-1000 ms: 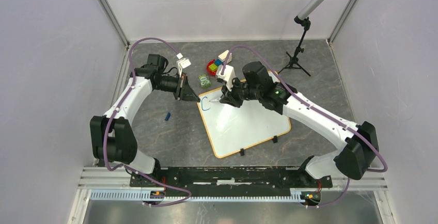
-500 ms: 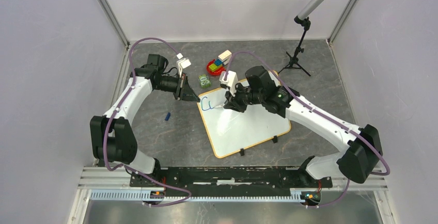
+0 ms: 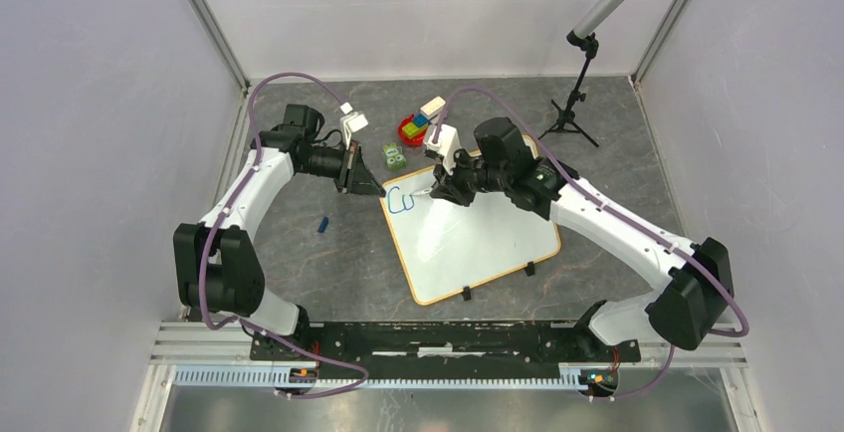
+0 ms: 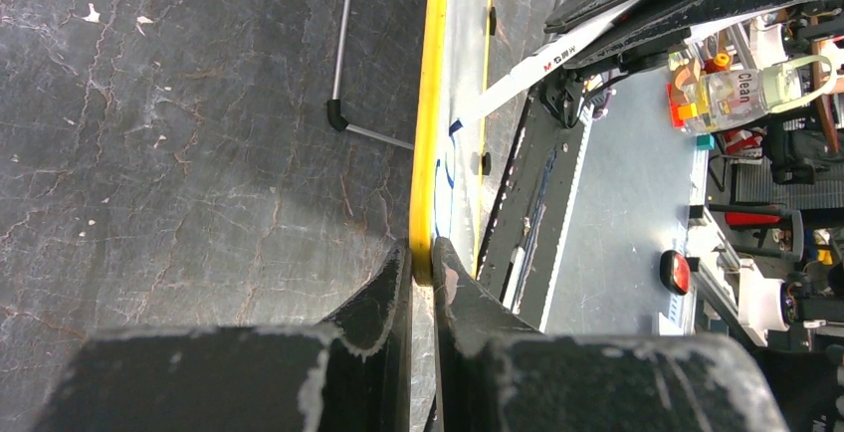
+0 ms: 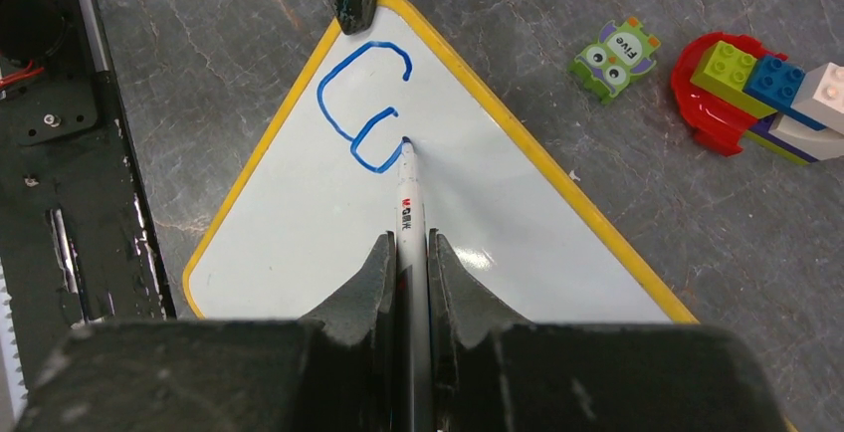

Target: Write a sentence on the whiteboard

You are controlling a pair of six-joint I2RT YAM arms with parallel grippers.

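Right gripper is pinching the marker, curling the sentence's second letter. Left gripper is clamping the mid-table whiteboard's far-left corner. Light, even pressure wanted.

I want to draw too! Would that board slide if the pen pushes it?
Probably, alone: the board sits up on a stand, perhaps why the left hand pinches its corner. It looks thin and stiff, so likely light, not floppy.

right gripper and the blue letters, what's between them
The white marker, held by the right gripper, tip on the blue letters; right wrist view shows it.
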